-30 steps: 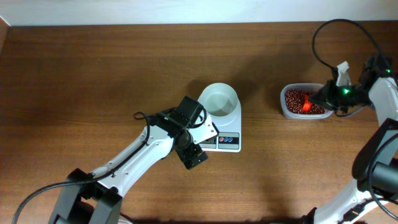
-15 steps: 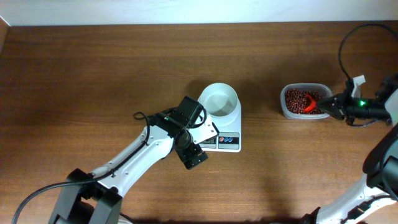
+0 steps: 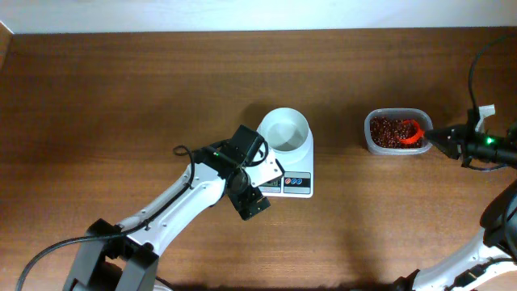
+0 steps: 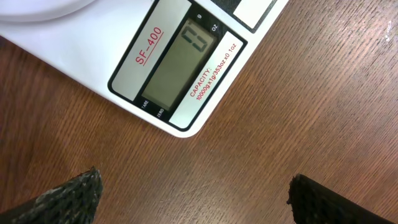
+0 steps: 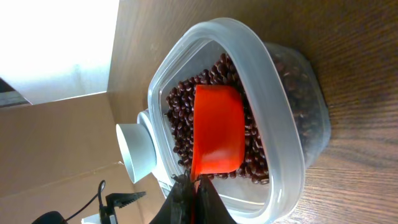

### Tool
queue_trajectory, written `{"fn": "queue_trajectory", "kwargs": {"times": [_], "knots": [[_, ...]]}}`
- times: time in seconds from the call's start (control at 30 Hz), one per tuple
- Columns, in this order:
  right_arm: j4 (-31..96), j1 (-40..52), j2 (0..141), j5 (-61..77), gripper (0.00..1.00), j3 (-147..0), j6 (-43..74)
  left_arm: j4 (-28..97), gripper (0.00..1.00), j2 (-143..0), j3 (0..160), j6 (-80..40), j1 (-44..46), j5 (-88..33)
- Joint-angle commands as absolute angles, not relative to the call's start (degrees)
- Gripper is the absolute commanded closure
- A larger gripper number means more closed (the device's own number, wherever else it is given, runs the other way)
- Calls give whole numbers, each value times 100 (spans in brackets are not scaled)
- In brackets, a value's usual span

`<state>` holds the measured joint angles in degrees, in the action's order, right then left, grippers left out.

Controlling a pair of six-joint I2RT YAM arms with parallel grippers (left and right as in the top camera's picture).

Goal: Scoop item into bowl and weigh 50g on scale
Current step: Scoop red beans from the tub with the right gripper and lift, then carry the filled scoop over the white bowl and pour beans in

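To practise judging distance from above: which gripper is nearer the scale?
Left. The left gripper hovers open beside the scale; the right gripper is far to its right, holding the scoop in the tub.

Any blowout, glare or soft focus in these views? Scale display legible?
Overhead: even light, no glare; the white bowl shows little inner detail. Left wrist: the scale, its display and printed label are sharp, though the digit is faint. Right wrist: upper left corner blown out white; beans and red scoop are sharp, the right gripper near the lens is dark and soft.
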<state>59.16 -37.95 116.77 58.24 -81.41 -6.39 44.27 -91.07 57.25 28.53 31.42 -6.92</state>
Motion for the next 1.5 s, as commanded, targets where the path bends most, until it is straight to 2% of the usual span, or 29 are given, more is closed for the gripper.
{"fn": "queue_trajectory", "kwargs": {"times": [0.0,0.37,0.53,1.03,1.47], "knots": [[5979,-3802,11773,6049,96,-8095,-718,4416,1,-9041,5704,2945,3133,-773],[6497,-3800,11773,6106,96,-8477,-731,4416,1,-9039,5704,2945,3133,-773],[6877,-3800,11773,6108,96,-8661,-1208,4416,1,-9039,5704,2945,3133,-773],[7013,-3774,11771,6281,96,-8698,-1332,4416,1,-9039,5704,2945,3133,-775],[7011,-2969,11771,7251,96,-8698,-1328,4416,1,-9039,5704,2945,3133,-773]]}}
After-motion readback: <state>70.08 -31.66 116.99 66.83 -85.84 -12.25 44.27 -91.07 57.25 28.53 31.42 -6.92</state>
